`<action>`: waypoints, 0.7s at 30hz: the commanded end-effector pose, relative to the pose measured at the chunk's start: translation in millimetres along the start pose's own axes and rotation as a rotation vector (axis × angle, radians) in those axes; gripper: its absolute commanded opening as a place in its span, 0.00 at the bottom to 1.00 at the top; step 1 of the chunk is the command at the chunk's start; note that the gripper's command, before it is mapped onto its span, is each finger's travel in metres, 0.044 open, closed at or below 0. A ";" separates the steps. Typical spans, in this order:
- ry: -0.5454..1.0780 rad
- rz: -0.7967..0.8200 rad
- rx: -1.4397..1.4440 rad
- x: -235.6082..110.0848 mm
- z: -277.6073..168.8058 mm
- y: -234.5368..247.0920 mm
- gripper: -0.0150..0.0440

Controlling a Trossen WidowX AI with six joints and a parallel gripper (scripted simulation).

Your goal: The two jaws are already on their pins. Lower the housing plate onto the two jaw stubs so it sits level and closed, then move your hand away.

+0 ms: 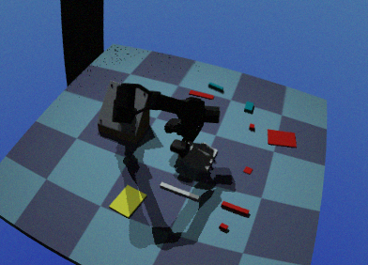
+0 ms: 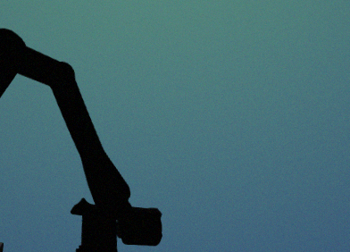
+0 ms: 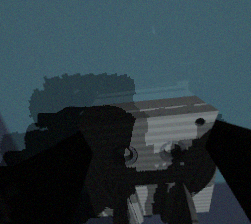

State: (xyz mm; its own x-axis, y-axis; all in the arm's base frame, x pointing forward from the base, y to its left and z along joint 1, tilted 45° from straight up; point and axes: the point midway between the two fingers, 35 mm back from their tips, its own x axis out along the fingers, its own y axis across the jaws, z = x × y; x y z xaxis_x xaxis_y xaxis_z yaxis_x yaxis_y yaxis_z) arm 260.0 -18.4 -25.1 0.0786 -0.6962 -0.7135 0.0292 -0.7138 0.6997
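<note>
Arm (image 1: pixel 176 104) (image 2: pixel 76 114): black, unlit, its outline blocky at the joints. Links: long, straight-edged, with rounded elbows, one flaring wider just above the pincer (image 1: pixel 197 158) (image 3: pixel 148 150). Housing (image 1: pixel 212 114) (image 2: pixel 142 226): one, dark, boxy, corners clipped, beside the wrist above the pincer. Fingers: two, black, broad. Base mount (image 1: pixel 109 120): grey, sloped, dark dots near its upper corners, well apart from the pincer.

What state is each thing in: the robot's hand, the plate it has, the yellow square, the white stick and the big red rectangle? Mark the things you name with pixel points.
Gripper (image 1: pixel 197 158) (image 3: pixel 144 127): shut on the housing plate
Housing plate (image 3: pixel 178 127): held; seating unclear
Yellow square (image 1: pixel 124 203): lying flat, partly shadowed
White stick (image 1: pixel 179 191): lying down
Red rectangle (image 1: pixel 282 138): lying flat
</note>
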 end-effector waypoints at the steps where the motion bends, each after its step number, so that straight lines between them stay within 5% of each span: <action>1: 0.000 0.001 0.006 1.9 -0.3 0.7 0.85; 21: 0.000 0.001 0.006 4.1 -0.3 0.7 0.85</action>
State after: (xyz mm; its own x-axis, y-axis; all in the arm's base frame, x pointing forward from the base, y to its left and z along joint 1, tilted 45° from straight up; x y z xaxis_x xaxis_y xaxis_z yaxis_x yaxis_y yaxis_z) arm 260.4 -18.6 -26.3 0.0813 -0.6948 -0.7146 0.0298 -0.7149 0.6986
